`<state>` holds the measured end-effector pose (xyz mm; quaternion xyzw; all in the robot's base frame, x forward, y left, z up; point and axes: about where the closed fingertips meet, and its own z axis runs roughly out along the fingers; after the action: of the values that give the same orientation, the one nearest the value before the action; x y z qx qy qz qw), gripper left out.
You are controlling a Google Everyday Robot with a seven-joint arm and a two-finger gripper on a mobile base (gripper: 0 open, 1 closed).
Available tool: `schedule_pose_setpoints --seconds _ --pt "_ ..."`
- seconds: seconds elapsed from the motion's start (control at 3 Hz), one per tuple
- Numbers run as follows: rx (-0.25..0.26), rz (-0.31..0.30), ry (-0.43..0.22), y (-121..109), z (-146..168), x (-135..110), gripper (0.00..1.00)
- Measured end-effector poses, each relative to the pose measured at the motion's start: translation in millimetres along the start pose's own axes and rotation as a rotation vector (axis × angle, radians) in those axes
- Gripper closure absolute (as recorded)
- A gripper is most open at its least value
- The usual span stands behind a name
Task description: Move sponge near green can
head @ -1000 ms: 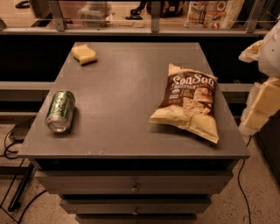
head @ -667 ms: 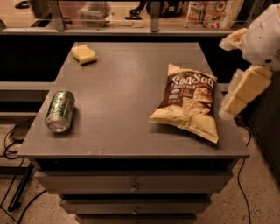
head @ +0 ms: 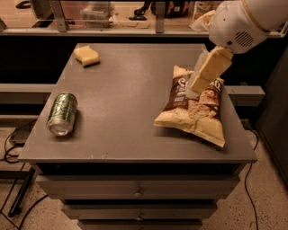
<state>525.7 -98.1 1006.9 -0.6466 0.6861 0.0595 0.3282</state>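
The pale yellow sponge [head: 87, 55] lies at the far left corner of the grey table [head: 130, 85]. The green can [head: 62, 113] lies on its side near the table's front left edge, silver top toward the front. My gripper [head: 195, 86] hangs from the white arm at the upper right, above the top of the chip bag and far to the right of the sponge and the can. It holds nothing that I can see.
A yellow-and-brown chip bag [head: 195, 110] lies flat on the right side of the table. Drawers [head: 137, 193] sit under the tabletop. A counter with clutter [head: 103, 13] runs behind the table. Cables [head: 13, 139] lie on the floor at left.
My arm has swung in from the right edge of the view, leftward and over the chip bag. The sponge, the can and the bag have not moved.
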Motion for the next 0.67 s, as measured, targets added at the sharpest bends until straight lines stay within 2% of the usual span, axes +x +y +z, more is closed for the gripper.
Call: schedule_pose_setpoints --seconds 0.33,0.67 --pt "0.0 0.0 0.0 0 0 0 0.0" --pt "0.02 0.057 -0.032 -11 14 -10 0.0"
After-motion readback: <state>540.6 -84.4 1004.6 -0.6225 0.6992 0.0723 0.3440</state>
